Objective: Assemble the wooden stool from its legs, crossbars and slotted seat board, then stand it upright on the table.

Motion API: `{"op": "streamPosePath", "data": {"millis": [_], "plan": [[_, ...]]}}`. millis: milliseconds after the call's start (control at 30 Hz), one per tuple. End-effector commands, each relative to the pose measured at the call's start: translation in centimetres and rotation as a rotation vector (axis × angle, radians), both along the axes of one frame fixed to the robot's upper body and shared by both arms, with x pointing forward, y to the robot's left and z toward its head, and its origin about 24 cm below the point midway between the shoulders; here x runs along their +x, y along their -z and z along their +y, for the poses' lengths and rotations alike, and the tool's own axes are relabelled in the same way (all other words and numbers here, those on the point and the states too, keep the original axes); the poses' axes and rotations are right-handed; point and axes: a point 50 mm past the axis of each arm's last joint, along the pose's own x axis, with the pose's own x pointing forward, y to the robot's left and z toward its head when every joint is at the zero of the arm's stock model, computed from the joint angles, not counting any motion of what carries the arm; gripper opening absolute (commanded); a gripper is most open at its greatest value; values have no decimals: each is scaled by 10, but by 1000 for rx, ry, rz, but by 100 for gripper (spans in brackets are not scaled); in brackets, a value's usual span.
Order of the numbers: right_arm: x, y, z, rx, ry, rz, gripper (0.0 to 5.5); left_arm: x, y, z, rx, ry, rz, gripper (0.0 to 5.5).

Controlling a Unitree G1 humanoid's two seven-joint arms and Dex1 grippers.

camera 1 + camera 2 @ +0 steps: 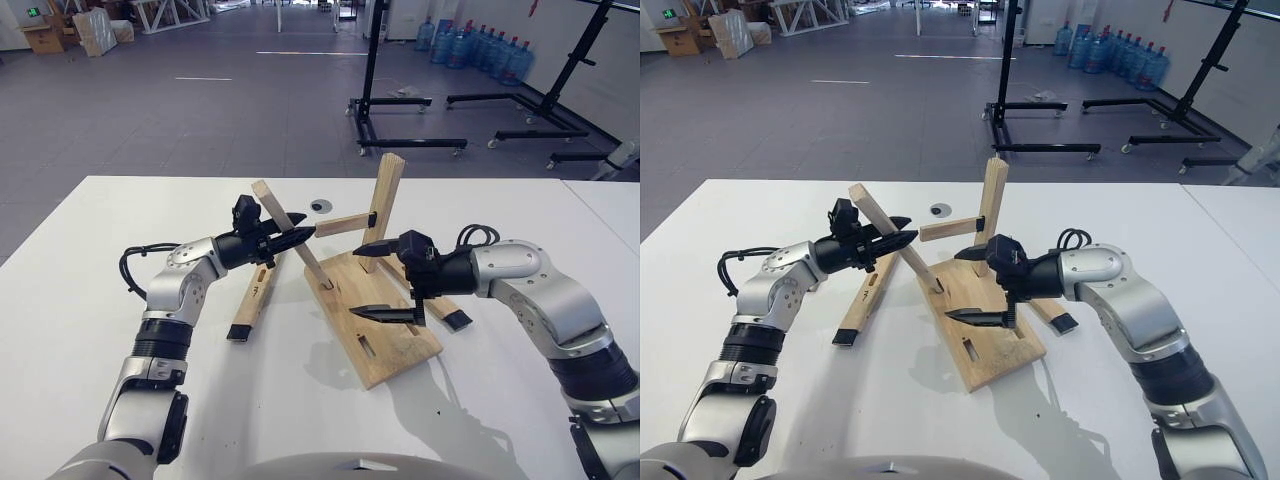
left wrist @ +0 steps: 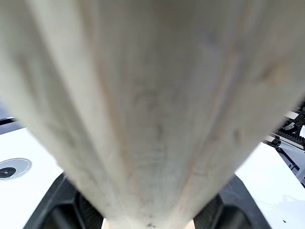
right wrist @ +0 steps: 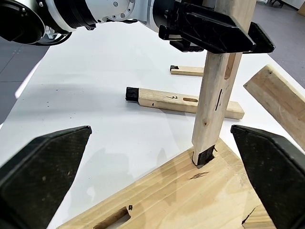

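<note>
Left pincer (image 1: 298, 238) is clamped on the tilted leg (image 1: 316, 266) whose foot meets the seat board (image 1: 390, 345) lying flat on the surface (image 1: 90, 250), while the right pincer (image 1: 383, 281) hangs with fingers apart just above that board.

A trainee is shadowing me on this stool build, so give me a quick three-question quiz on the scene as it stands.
1. True or false: the right gripper hovers open over the seat board.
2. The left gripper is shut on: A) the tilted leg, B) a crossbar, C) the seat board.
3. Which part juts sideways from the upright rear leg?
Key: 1 true; 2 A; 3 a crossbar.
</note>
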Motion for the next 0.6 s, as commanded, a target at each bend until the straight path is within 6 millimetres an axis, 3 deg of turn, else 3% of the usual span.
{"op": "streamPosePath", "data": {"millis": [33, 300, 600], "plan": [[-2, 2, 1, -4, 0, 13, 540, 2, 3, 0, 22, -10, 4, 202], [-2, 2, 1, -3, -2, 16, 540, 2, 8, 1, 21, -17, 16, 202], [-4, 4, 2, -1, 1, 18, 540, 6, 7, 2, 134, -4, 29, 202]]}}
